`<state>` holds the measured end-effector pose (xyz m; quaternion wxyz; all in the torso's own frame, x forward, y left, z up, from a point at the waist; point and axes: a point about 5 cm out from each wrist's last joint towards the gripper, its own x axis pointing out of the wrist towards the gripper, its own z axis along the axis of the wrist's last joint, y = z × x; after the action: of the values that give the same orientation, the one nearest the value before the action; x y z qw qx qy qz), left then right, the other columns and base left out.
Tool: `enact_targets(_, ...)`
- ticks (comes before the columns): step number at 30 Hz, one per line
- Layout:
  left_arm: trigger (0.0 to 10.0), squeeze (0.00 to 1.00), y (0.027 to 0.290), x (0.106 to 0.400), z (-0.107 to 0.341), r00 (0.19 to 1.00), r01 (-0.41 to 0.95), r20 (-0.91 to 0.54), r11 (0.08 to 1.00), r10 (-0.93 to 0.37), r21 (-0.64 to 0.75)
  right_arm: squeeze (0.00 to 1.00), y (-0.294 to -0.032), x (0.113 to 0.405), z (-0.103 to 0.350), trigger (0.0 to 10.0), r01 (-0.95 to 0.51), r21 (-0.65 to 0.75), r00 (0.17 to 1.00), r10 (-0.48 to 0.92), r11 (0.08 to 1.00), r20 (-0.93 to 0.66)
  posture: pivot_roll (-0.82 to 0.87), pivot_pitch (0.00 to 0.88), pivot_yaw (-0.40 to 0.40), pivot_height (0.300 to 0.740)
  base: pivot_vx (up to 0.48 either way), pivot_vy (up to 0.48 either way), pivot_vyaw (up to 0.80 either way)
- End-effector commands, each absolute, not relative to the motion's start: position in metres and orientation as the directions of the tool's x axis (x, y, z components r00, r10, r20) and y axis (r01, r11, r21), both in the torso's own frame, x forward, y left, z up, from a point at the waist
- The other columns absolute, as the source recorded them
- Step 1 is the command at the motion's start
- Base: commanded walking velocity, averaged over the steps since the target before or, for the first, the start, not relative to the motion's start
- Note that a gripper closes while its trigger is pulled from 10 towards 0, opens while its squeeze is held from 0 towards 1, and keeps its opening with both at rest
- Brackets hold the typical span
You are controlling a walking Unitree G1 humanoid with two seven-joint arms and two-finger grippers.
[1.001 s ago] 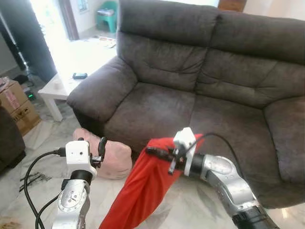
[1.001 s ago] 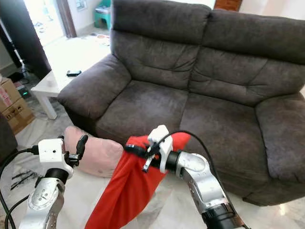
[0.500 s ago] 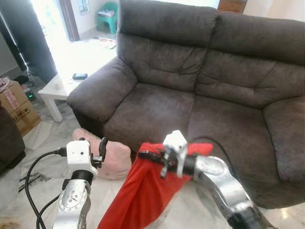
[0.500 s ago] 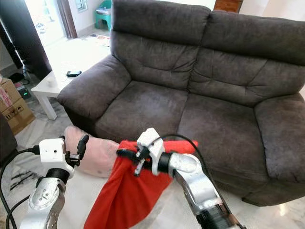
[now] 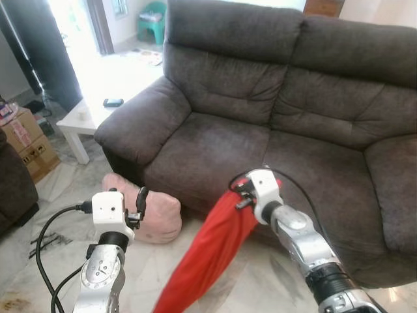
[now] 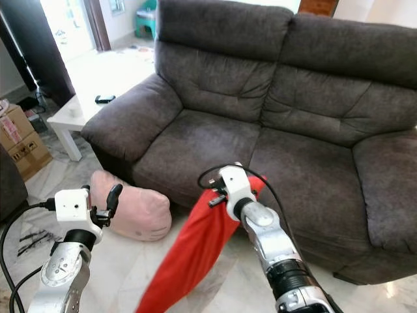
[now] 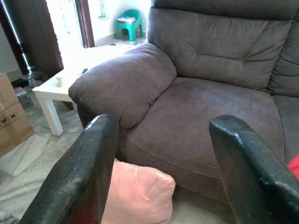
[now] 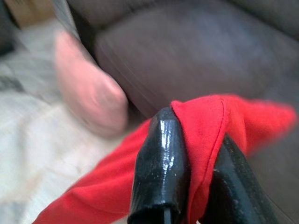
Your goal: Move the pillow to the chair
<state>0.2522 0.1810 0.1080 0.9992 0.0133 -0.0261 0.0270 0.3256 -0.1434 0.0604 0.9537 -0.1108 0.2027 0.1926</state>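
R gripper (image 8: 187, 186) jaws pinched tight on red cloth (image 5: 208, 254), hanging to floor. L gripper (image 7: 168, 154) jaws wide, holding nothing, above pink pillow (image 5: 153, 212) by sofa (image 5: 260, 117).

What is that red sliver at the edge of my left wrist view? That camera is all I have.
Observer: It is a long red cloth that hangs from the right gripper in front of the dark grey fabric sofa and trails down toward the floor.
Operator: Is the right gripper actually clamped on it?
Observer: Yes. The right wrist view shows a fold of the cloth pinched between its two black fingers.
Operator: Does the cloth touch the pink pillow?
Observer: No. In the head views the soft pink pillow lies apart from it, on the robot's left.
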Motion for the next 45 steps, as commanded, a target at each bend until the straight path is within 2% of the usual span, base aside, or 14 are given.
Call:
enact_targets(1,10.0,0.0,0.18,0.254,0.105,0.998,-0.05,0.03,0.999,0.05,0.02,0.0,-0.147,0.344,0.094,10.0,-0.378,-0.211,0.905,0.311,0.902,-0.29,0.08,0.0,-0.048,0.74,0.0,0.0,0.0)
enact_targets(10,10.0,0.0,0.179,0.255,0.105,0.999,-0.043,0.03,0.999,0.042,0.02,0.0,-0.192,0.345,0.08,10.0,-0.25,-0.359,0.929,0.118,0.899,-0.351,0.08,0.0,-0.041,0.74,0.0,0.0,0.0)
enact_targets(13,10.0,0.0,0.179,0.255,0.105,0.999,-0.042,0.029,0.999,0.042,0.022,0.0,-0.201,0.345,0.079,10.0,-0.221,-0.365,0.931,0.085,0.904,-0.354,0.08,0.0,-0.041,0.74,0.0,0.0,0.0)
enact_targets(18,10.0,0.0,0.179,0.255,0.105,0.999,-0.042,0.028,0.999,0.041,0.022,0.0,-0.234,0.342,0.076,10.0,-0.134,-0.48,0.928,-0.06,0.867,-0.368,0.08,0.0,-0.037,0.74,0.0,0.0,0.0)
enact_targets(28,10.0,0.0,0.179,0.256,0.105,0.999,-0.041,0.027,0.999,0.04,0.026,0.0,-0.265,0.334,0.074,10.0,-0.079,-0.557,0.917,-0.159,0.827,-0.366,0.08,0.0,-0.032,0.74,0.0,0.0,0.0)
enact_targets(31,10.0,0.0,0.18,0.256,0.105,0.999,-0.043,0.028,0.999,0.042,0.026,0.0,-0.283,0.327,0.072,10.0,-0.042,-0.592,0.898,-0.229,0.805,-0.376,0.08,0.0,-0.03,0.74,0.0,0.0,0.0)
enact_targets(45,10.0,0.0,0.18,0.256,0.105,0.999,-0.043,0.028,0.999,0.042,0.026,0.0,-0.283,0.327,0.072,10.0,-0.042,-0.592,0.898,-0.229,0.805,-0.376,0.08,0.0,-0.03,0.74,0.0,0.0,0.0)
